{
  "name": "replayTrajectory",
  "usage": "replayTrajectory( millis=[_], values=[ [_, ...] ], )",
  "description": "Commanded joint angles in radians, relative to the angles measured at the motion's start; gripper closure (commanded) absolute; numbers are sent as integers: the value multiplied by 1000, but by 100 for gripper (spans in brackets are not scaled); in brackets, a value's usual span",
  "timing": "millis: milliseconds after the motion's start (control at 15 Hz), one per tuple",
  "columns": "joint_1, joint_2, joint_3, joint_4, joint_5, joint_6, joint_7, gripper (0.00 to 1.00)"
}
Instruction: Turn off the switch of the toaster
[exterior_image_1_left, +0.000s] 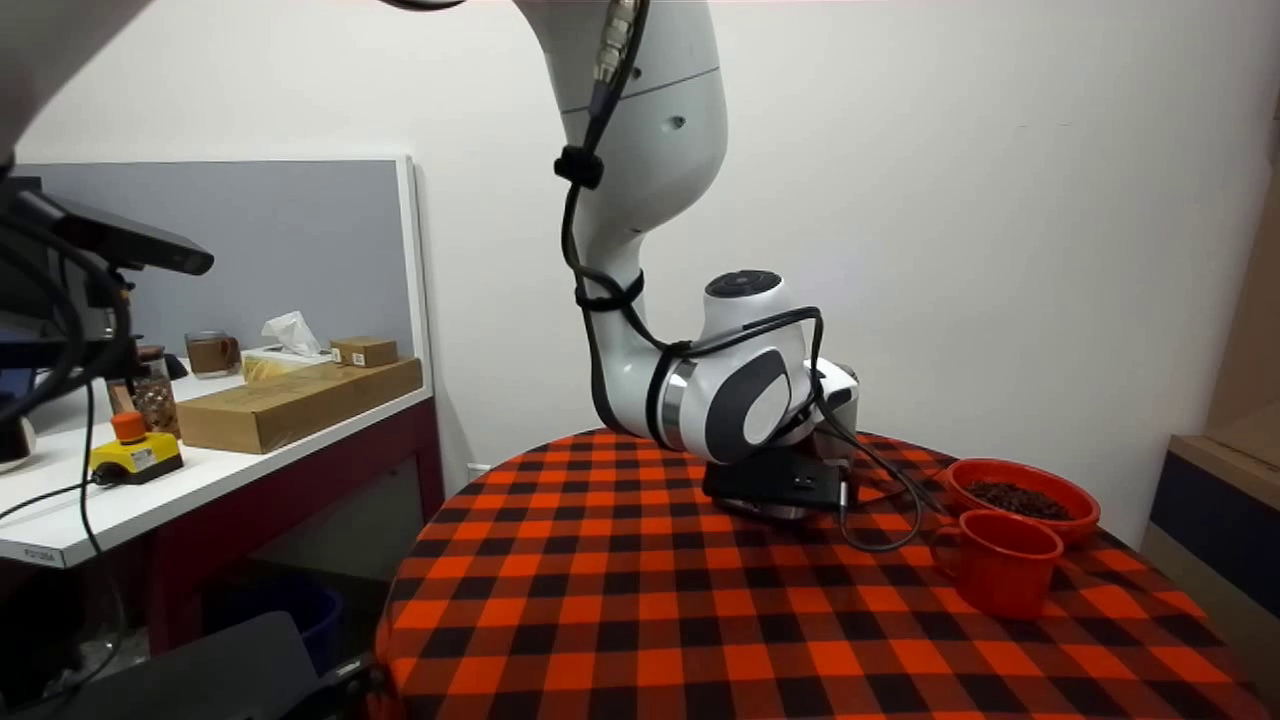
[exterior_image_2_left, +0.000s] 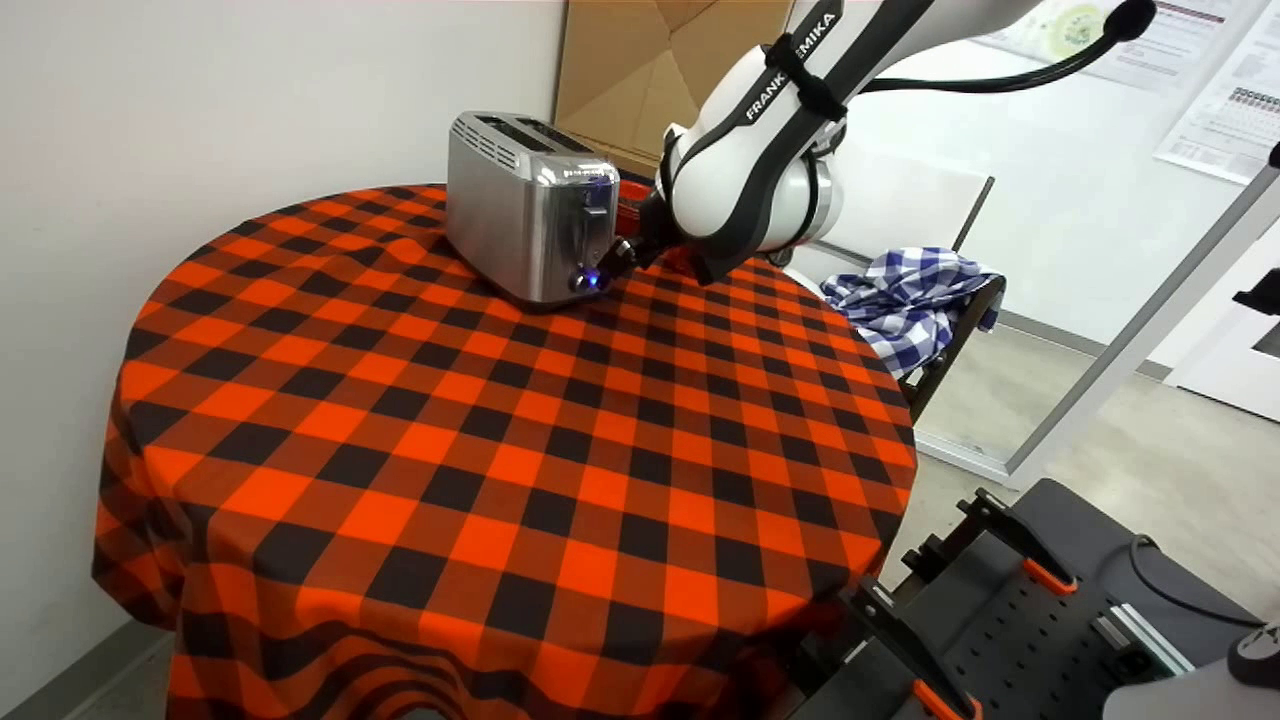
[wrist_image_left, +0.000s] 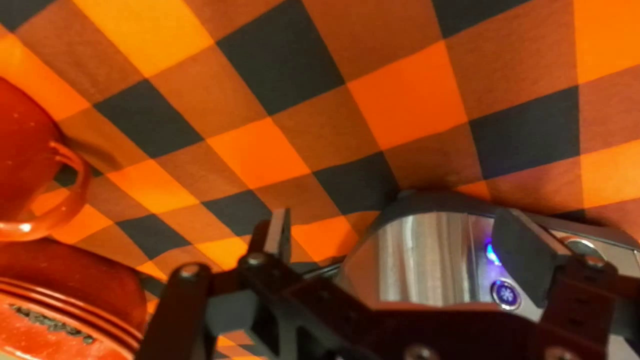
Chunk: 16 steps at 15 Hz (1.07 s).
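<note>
The toaster (exterior_image_2_left: 500, 215) is a boxy silver one with dark slots on top, upright on the checked tablecloth in an exterior view. A blue light glows low on its end face. In the wrist view its end face (wrist_image_left: 425, 260) shows a lit button with a snowflake sign (wrist_image_left: 506, 294) and a second blue light (wrist_image_left: 491, 254) partly covered by my right-hand finger. My gripper (wrist_image_left: 395, 225) is open with nothing between its fingers. The gripper also shows beside the toaster's lower buttons (exterior_image_2_left: 615, 264); whether a finger touches them I cannot tell. In the remaining exterior view the arm hides the toaster.
A red mug (exterior_image_1_left: 1010, 565) and a red bowl (exterior_image_1_left: 1078, 502) of dark bits stand near the toaster end; the mug (wrist_image_left: 25, 160) and bowl (wrist_image_left: 70, 300) show at the wrist view's left. A wall runs behind the table. Cables (exterior_image_1_left: 880, 545) hang from the wrist.
</note>
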Motion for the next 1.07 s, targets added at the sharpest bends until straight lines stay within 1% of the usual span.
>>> replayTrajectory(
  millis=[0,67,133,267,333,467,533,600,733,800,867,1000],
  values=[
    [-25,3,18,-13,-21,68,27,0],
    [-75,-6,72,-19,-45,13,10,0],
    [-165,-15,172,-26,-77,-64,-11,0],
    [-286,-11,318,-38,-84,-174,-63,0],
    [-352,-8,394,-45,-65,-228,-104,0],
    [-492,-19,539,-59,4,-377,-214,0],
    [-538,-44,581,-73,55,-466,-254,0],
    [-567,-66,604,-76,108,-554,-286,0],
    [-592,-142,606,-96,208,-724,-307,0],
    [-580,-196,580,-110,251,-801,-291,0],
    [-552,-251,540,-127,285,-856,-262,0],
    [-489,-366,466,-187,355,-910,-206,0]
  ],
)
